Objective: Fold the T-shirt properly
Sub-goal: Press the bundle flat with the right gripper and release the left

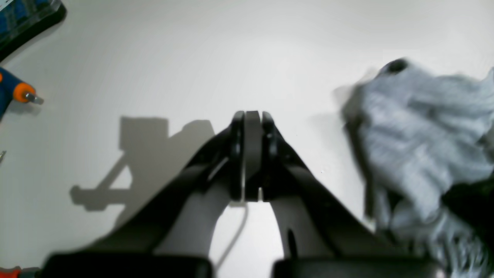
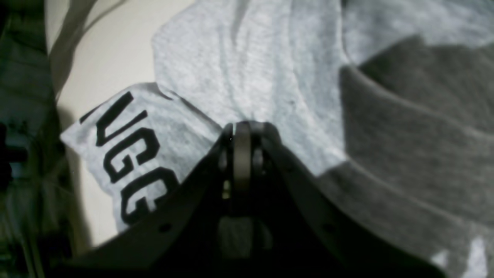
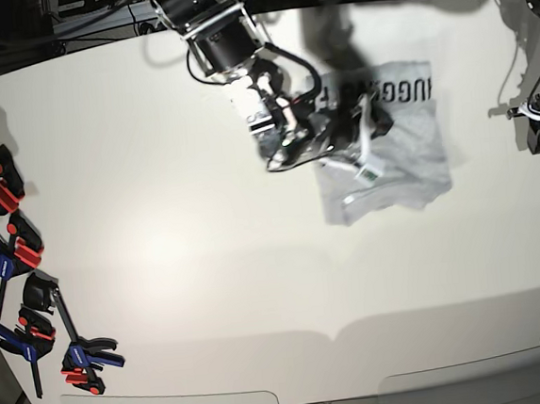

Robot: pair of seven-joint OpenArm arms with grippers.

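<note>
T-shirt (image 3: 393,149): light heather-grey, roughly folded, being moved by the right claw over the far right part of the white tabletop (image 3: 209,264); bunched and partly doubled over, not flat. Black block lettering shows along its far edge in the base view, and on a turned-up flap (image 2: 127,154) in the right wrist view. A small white part of the right claw shows near the middle of the cloth.

Right claw (image 2: 242,129): clenched, its tips buried in a gather of grey fabric that puckers around them; it is grasping the T-shirt. In the base view this arm reaches from the far edge down onto the shirt's left side.

Left claw (image 1: 252,116): clenched with nothing between its tips, poised over bare tabletop. The T-shirt (image 1: 420,131) lies to one side of it, apart from the tips. In the base view only part of this arm shows at the right edge, well apart from the shirt.

Clamps (image 3: 21,280): several blue, black and red-orange bar clamps grouped along the tabletop's left edge, well away from the shirt. One blue and orange tool (image 1: 15,92) shows at the left edge of the left wrist view.
</note>
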